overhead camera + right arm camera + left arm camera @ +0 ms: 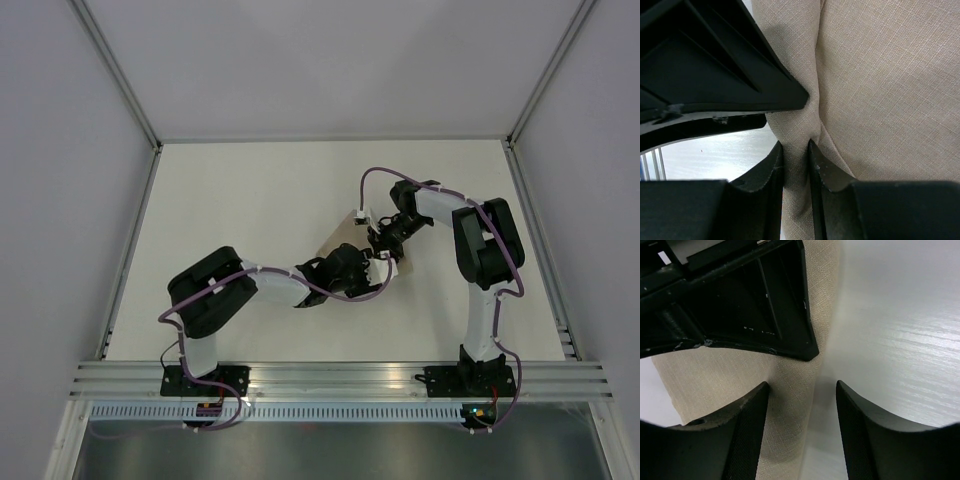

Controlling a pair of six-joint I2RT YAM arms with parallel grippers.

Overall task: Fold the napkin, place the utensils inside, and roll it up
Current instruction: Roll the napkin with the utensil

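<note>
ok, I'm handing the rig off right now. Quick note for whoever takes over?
The left gripper is open, straddling an edge of the napkin and clamping nothing.
The right gripper is shut on a pinched ridge of the napkin.
The napkin lies mid-table, mostly hidden under both grippers in the top view. The utensils are not visible in any view.
Done: folding is under way, but how far is unclear.
Left: finish the fold, place the utensils, roll it up.
</note>
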